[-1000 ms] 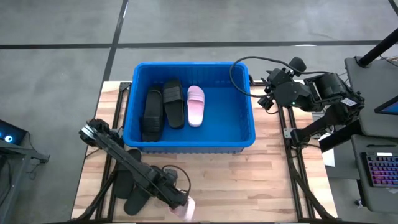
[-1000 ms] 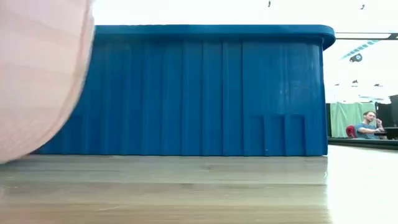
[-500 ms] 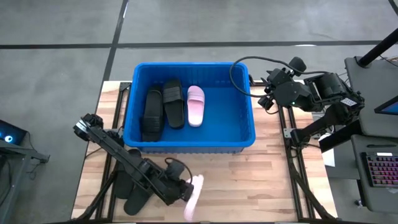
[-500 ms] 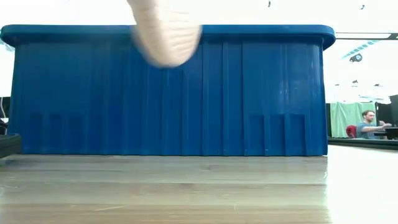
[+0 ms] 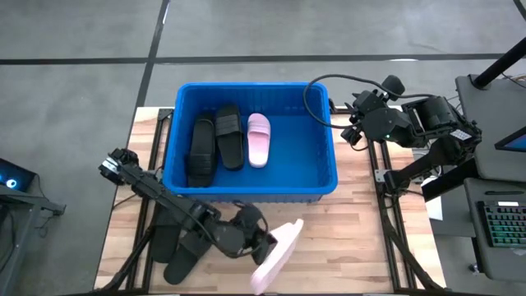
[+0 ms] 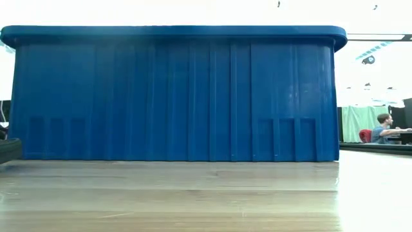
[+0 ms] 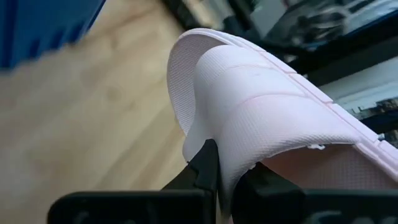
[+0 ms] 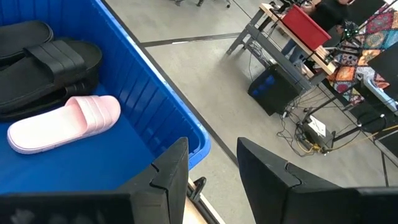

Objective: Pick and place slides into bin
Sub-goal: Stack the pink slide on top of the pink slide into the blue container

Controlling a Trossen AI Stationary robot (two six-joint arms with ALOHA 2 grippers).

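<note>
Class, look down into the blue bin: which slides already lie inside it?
Inside the bin lie two black slides and one pink slide, side by side at its left. The floor beneath them is covered.

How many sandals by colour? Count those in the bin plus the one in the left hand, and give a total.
Black sandals, both in the bin: 2
Pink sandals: 2 (bin pink sandal; held pink sandal in the left hand)
Total: 4
</note>
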